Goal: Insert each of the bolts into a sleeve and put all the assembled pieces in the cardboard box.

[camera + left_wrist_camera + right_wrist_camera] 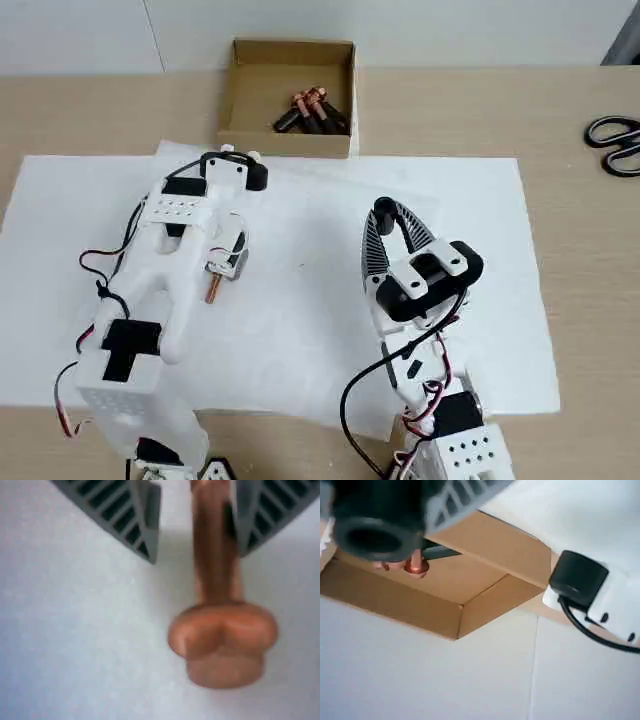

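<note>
Wooden tabletop (560, 100) with a big white sheet (300, 340) spread over most of it, scissors (615, 145) off at the right edge, and the cardboard box (285, 142) at the far edge with a few assembled pieces (312, 112) already lying in it

Left gripper (196, 557) is down over a copper bolt (220, 630) on the left half of the sheet. Its fingers (130, 515) are partly open and straddle the shank: one looks like it's touching the bolt, the other has a visible gap, so I'd call this not gripped yet. The bolt's head points back toward the wrist camera.

Right gripper (392, 218) sits near the middle of the sheet with its fingers closed on a black sleeve (375, 535). The open bore shows in the right wrist view, with the box beyond it.

My read is that this is the pick-up before the insertion. Tips for doing it well:
- close squarely on the shank, not on the head, so it doesn't roll or twist out
- leave plenty of the plain end sticking out past the fingers, since that's what goes into the bore
- lift clear of the sheet before swinging over
- line the bolt's axis up with the sleeve's hole first, then push straight, because a tilted entry will likely jam or knock the sleeve askew
- keep the right grip firm while pushing
</note>
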Robot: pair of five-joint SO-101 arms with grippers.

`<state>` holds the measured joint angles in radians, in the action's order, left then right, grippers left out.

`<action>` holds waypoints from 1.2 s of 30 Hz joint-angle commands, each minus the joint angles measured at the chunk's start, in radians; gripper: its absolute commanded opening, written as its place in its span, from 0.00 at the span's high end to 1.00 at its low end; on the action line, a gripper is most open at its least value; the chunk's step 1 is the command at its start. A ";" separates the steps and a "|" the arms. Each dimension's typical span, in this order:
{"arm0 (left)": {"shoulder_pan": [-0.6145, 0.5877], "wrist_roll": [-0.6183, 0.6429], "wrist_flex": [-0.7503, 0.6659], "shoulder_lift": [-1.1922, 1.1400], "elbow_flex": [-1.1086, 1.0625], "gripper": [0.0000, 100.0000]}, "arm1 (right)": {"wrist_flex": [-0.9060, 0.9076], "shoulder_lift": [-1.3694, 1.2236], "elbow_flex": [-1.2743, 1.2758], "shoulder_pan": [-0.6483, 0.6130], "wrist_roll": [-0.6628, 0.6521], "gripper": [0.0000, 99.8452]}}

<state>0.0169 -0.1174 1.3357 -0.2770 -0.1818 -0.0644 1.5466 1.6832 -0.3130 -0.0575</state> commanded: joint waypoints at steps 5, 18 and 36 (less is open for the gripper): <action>-0.002 0.009 -0.011 0.009 0.054 0.90 | 0.002 0.022 0.002 -0.004 -0.009 1.00; -0.002 0.023 -0.015 0.014 0.088 0.90 | 0.002 0.022 0.002 -0.004 -0.009 1.00; 0.005 0.023 -0.032 -0.089 0.097 0.98 | 0.002 0.022 0.002 -0.004 -0.009 1.00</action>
<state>0.0245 -0.0959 1.3265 -0.3613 -0.1097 -0.0644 1.5466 1.6832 -0.3130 -0.0575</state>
